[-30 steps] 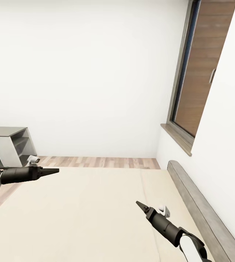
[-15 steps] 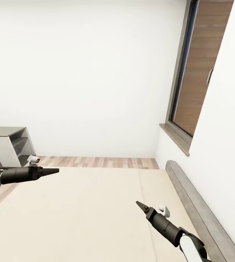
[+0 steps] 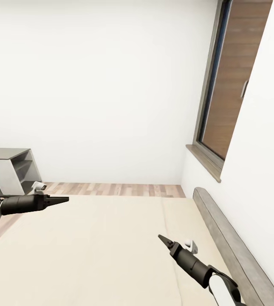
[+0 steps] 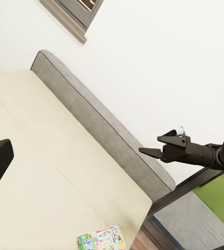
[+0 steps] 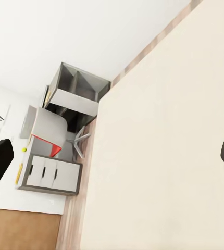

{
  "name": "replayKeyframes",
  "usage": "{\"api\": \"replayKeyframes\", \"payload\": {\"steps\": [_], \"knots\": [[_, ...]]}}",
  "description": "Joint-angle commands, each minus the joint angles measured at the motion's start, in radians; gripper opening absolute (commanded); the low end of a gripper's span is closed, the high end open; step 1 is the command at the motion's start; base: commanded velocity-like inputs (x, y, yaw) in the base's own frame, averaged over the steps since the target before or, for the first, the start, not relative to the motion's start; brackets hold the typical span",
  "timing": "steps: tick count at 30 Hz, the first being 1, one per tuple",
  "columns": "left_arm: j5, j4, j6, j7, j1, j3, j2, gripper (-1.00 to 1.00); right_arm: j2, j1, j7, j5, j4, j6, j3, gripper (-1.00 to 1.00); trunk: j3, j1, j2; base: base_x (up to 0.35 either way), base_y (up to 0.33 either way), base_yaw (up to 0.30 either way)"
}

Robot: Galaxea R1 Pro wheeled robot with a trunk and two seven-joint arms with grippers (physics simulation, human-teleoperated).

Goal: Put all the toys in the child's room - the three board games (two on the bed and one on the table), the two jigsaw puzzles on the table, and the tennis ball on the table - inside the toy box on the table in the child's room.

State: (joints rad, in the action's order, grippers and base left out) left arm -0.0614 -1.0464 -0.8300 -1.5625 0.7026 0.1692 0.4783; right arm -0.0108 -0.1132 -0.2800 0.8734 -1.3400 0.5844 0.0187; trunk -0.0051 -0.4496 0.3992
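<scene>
You are looking down on one bed [image 3: 94, 246] with two arms reaching over it. Your left tool [image 3: 62, 199] is hanging over the mattress with its fingers wide open, and your right tool [image 3: 162, 239] is doing the same nearer the headboard [image 3: 234, 246]. One board game [image 4: 102, 240] is lying on the bed's edge; a second may be underneath, but that is unclear. One tennis ball [image 5: 24, 149] is sitting on the table [image 5: 49, 172].

at the head view's left edge the left gripper [image 3: 64, 198] points right with fingers spread open, while the right gripper [image 3: 161, 238], also open, points up-left from the lower right.
</scene>
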Motion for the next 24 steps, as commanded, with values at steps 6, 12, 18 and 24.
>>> {"api": "replayKeyframes", "payload": {"steps": [6, 12, 18, 24], "knots": [[0.0, 0.0, -0.011, -0.004, 0.0, 0.0, 0.0, 1.0, -0.007, -0.002, 0.034, -0.006, -0.005, 0.011, 0.001, 1.0, -0.001, 0.0, 0.001, 0.0, 0.0, 0.0], [0.0, 0.0, -0.011, -0.004, 0.0, 0.001, 0.0, 1.0, -0.01, -0.009, 0.217, -0.07, -0.045, 0.044, 0.002, 1.0, -0.001, 0.0, 0.001, 0.0, 0.0, 0.0], [0.0, 0.0, -0.011, -0.004, 0.0, 0.001, 0.0, 1.0, -0.01, -0.023, 0.37, -0.073, -0.062, 0.107, 0.004, 1.0, -0.001, 0.0, 0.001, 0.0, 0.0, 0.0], [0.0, 0.0, -0.011, -0.004, 0.0, 0.0, 0.0, 1.0, -0.01, -0.035, 0.407, -0.072, -0.058, 0.119, 0.006, 1.0, -0.001, 0.0, 0.001, 0.0, 0.0, 0.0]]}}
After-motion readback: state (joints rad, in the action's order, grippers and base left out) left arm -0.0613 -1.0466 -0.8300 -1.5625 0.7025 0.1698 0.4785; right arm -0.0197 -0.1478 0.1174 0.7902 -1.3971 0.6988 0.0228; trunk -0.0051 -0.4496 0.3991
